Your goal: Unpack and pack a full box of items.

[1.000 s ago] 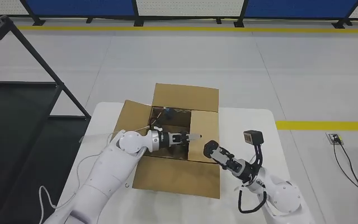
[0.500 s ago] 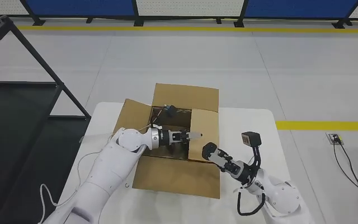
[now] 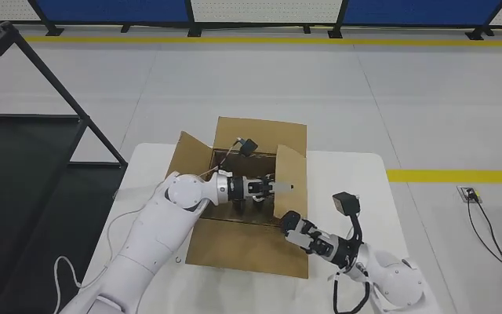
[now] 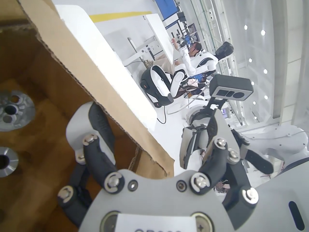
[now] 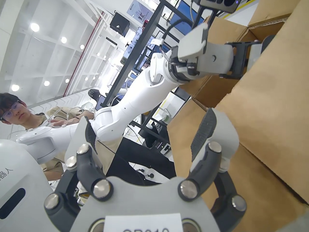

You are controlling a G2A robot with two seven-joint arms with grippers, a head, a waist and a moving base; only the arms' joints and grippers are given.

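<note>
Left end effector (image 4: 154, 112) and right end effector (image 5: 149, 121) gape.

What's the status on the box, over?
Left gripper open, astride side flap of box. Right gripper open, empty, beside box front. Metal parts lie in box; raised flap partly in the way.

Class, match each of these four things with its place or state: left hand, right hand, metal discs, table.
1 left hand
2 right hand
3 metal discs
4 table

A beneath the box
B on the box's floor
C open, astride an upright flap
D open, wholly outside the box

Pairs: 1-C, 2-D, 3-B, 4-A
</note>
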